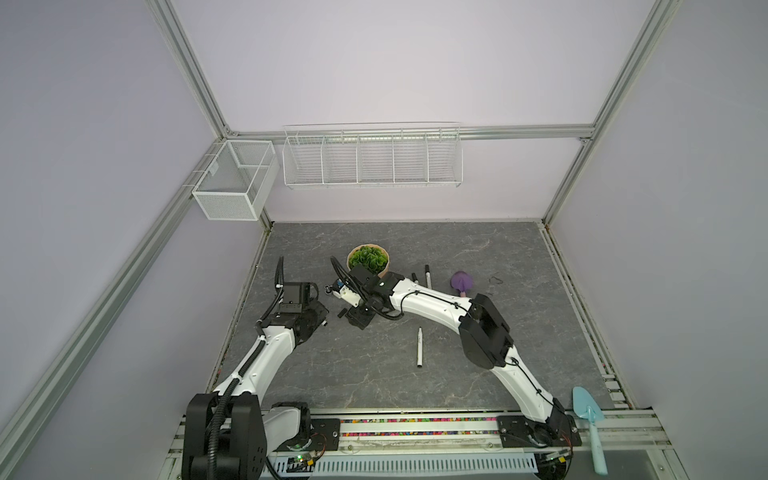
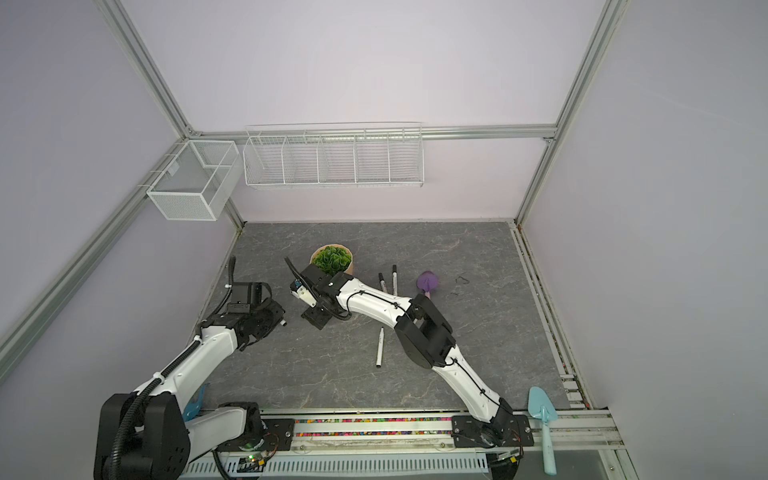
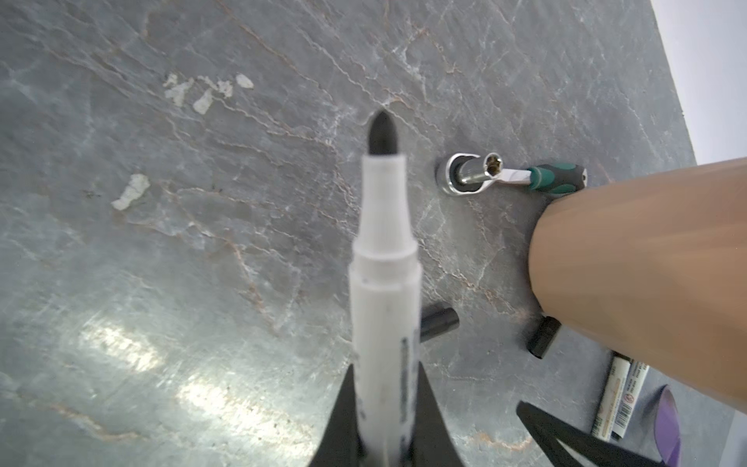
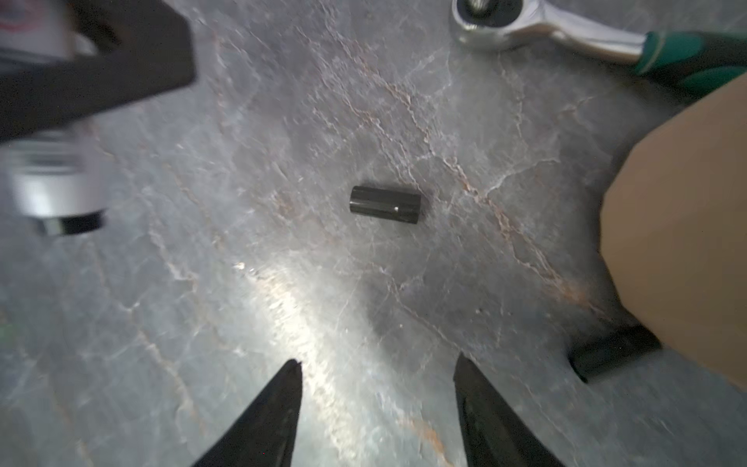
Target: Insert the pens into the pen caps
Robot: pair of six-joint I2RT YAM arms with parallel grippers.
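1. One pen (image 3: 384, 263) is clamped in the left gripper (image 3: 386, 380). Its bare tip points out ahead, above the surface (image 1: 374, 374) near the left edge.
2. One cap (image 4: 385, 205) lies on its side just ahead of the right gripper (image 4: 378, 362), left of the surface's middle. That gripper's jaws stand apart with nothing between them, and it hangs over the cap.
3. The step in hand looks to me like picking up that cap. It would be best to straddle the cap across its short width and come straight down. The grip should sit away from the mouth, leaving it free for the pen's tip.
4. A second cap (image 4: 614, 351) lies just beside the pot (image 4: 679, 226), and the wrench (image 4: 545, 28) lies beyond. Both are apart from the first cap, so a straight descent should miss them.
5. A loose pen (image 1: 420, 347) lies towards the front middle. Two more pens (image 1: 428, 276) lie behind the right arm, nearer the back. I cannot tell whether those two are capped.
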